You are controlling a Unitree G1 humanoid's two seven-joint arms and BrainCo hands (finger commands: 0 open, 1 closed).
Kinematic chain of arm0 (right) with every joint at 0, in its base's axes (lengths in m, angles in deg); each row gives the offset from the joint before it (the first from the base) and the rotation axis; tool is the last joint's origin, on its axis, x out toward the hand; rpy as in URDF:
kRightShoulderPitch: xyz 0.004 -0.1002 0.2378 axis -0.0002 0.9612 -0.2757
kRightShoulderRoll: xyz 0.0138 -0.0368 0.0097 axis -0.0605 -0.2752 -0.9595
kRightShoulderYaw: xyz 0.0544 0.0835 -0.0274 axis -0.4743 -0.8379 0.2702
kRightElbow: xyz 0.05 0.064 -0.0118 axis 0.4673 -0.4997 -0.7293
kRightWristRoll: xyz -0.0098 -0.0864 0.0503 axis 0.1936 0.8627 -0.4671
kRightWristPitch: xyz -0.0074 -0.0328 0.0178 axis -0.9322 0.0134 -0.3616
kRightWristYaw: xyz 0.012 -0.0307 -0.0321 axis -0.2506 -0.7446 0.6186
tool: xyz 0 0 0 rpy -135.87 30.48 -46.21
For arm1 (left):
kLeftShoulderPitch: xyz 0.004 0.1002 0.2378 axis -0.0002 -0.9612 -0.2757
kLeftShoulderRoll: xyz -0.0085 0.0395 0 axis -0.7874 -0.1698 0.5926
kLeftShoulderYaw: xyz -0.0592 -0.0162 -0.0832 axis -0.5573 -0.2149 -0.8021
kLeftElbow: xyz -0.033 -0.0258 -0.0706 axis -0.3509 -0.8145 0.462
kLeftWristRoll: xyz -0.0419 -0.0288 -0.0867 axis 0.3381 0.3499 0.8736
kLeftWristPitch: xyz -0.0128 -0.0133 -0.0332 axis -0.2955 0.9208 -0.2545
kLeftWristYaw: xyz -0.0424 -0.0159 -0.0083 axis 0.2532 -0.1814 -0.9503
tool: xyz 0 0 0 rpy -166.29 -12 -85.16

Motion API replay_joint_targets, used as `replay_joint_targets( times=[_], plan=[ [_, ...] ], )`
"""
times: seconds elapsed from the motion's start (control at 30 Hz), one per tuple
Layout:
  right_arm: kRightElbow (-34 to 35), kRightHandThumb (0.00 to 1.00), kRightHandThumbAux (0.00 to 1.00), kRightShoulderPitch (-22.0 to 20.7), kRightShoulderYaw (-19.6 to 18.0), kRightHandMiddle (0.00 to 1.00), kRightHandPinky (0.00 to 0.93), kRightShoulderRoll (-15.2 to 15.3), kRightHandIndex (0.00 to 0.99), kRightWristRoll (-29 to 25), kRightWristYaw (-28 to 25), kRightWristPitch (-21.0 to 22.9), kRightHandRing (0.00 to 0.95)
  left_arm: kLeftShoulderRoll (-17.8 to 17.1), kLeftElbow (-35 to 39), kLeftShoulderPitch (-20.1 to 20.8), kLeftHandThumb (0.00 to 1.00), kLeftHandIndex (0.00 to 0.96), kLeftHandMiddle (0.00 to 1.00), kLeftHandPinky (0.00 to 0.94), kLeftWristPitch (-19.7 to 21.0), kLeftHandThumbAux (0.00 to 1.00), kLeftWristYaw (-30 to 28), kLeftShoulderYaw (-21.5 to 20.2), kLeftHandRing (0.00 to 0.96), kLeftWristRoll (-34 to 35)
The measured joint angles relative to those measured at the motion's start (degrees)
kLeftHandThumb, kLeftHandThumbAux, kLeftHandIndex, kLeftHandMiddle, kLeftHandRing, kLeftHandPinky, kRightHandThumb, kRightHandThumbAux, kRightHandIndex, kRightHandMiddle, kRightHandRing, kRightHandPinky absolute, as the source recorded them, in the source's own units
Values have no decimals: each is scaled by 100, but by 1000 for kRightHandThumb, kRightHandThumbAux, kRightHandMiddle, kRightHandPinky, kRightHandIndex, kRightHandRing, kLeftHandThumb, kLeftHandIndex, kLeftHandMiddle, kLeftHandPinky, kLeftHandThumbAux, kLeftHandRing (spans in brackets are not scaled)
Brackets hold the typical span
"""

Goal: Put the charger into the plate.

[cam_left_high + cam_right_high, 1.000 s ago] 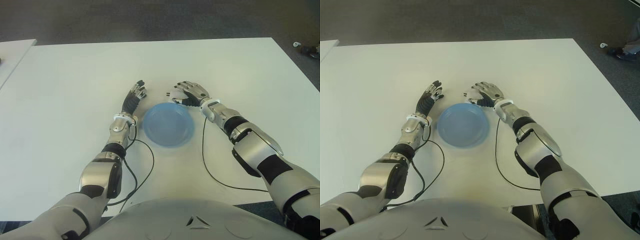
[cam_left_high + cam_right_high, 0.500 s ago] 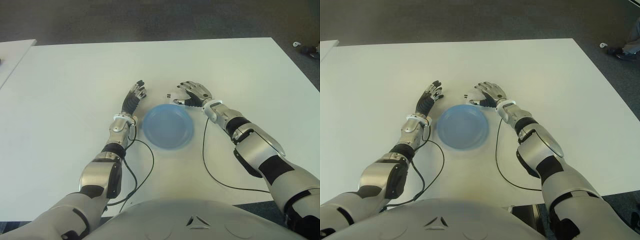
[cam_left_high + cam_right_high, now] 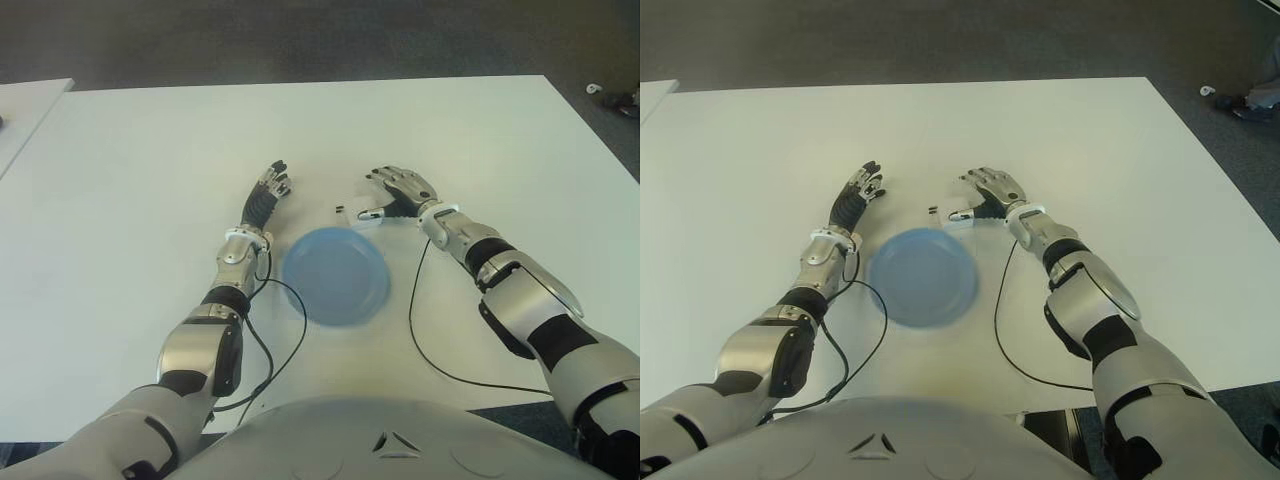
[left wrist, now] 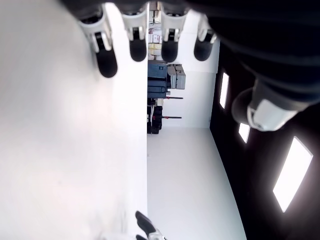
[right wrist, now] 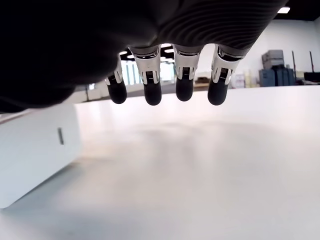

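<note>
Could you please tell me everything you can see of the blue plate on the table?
The blue plate is round and shallow, with a raised rim and a plain, smooth, plastic-looking surface. It sits flat and upright on the white table, in front of the robot between its forearms, nearer than both hands. Nothing lies in it; the small white charger sits just beyond its far rim.

surface: white table (image 3: 150,150), dark floor beyond its far edge
plate: blue plate (image 3: 334,275), near the front middle of the table
charger: small white charger (image 3: 347,213), on the table just beyond the plate's far rim
cables: two thin black cables (image 3: 412,330) on the tabletop, one either side of the plate
</note>
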Motion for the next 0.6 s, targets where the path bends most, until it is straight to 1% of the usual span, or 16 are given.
replay_joint_targets(
  times=[0.17, 0.6],
  plan=[
    [6, 298, 180, 45, 6, 0, 0, 165, 0, 0, 48, -32, 0, -4, -10, 2, 0, 0, 5, 49, 16, 484, -72, -28, 12, 43],
    [32, 305, 160, 211, 41, 0, 0, 561, 0, 3, 265, -200, 0, -53, -73, 9, 0, 0, 11, 48, 37, 478, -175, -60, 14, 103]
  ],
)
